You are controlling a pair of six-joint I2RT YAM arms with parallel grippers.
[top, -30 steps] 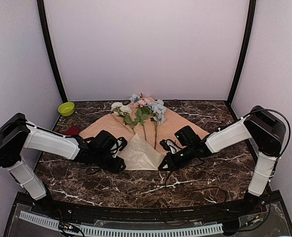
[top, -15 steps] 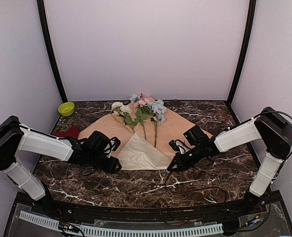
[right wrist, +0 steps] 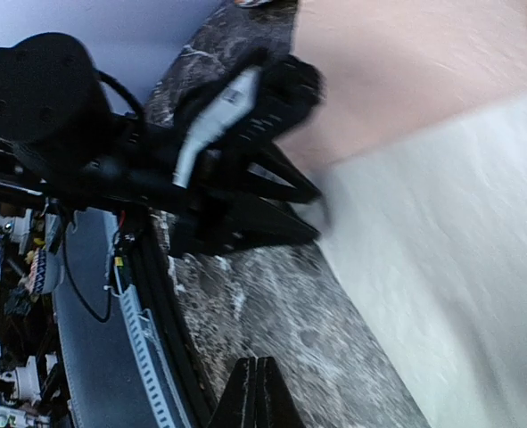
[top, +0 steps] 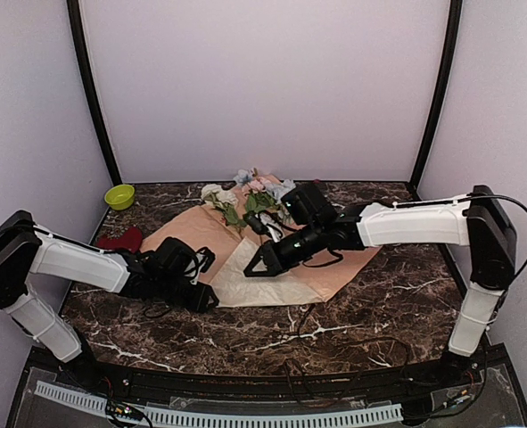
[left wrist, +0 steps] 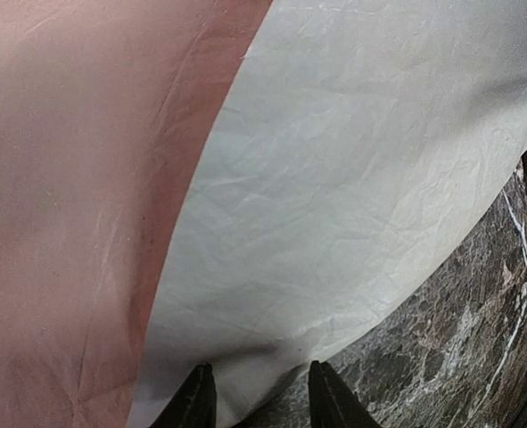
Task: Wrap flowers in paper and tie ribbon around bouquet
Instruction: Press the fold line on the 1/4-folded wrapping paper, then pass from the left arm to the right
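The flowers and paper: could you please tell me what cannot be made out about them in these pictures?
Flowers: top view, the right arm covers the stems.
Paper: right wrist view, blur smears its creases.
Left gripper: left wrist view, the bottom edge cuts its fingers; contact with the paper is unclear.
Ribbon: not made out in any view.

Right arm (top: 406, 223) across paper (top: 187, 236) beside flowers (top: 245, 201); left arm (top: 85, 260) at paper's near-left edge; green bowl (top: 119, 195) far-left.

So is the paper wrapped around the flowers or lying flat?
Lying flat, not wrapped. The paper is spread under the flowers, only its near corner folded over, beige face up.
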